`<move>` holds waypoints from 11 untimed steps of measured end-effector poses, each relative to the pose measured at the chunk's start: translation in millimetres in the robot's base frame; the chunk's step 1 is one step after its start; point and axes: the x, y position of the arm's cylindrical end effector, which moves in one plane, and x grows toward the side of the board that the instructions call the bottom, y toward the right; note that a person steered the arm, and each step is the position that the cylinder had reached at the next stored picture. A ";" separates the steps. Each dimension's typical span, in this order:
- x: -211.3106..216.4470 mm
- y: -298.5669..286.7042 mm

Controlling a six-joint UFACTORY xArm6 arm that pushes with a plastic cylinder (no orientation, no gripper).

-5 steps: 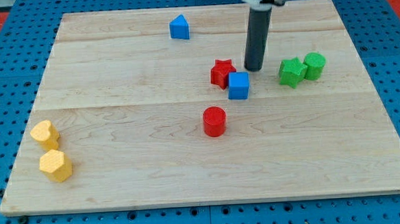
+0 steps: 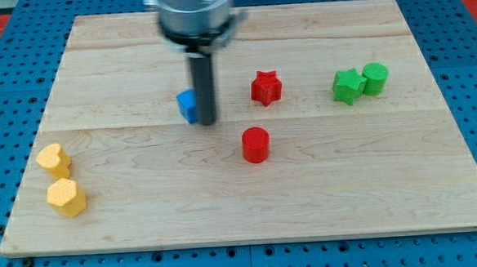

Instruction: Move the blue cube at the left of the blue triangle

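The blue cube point(image 2: 187, 105) lies left of the board's middle, partly hidden behind my rod. My tip point(image 2: 208, 122) rests on the board, touching the cube's right side. The blue triangle does not show; the arm's head at the view's top covers the place where it stood.
A red star point(image 2: 265, 87) lies right of my tip and a red cylinder point(image 2: 255, 144) lower right of it. A green star point(image 2: 347, 86) and green cylinder point(image 2: 375, 77) sit at the right. A yellow heart point(image 2: 53, 159) and yellow hexagon point(image 2: 66, 197) lie on the wooden board point(image 2: 347, 185) at lower left.
My tip has swept left and slightly down, pushing the blue cube left, away from the red star. The arm's head now covers the blue triangle.
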 end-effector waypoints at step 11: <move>-63.1 35.5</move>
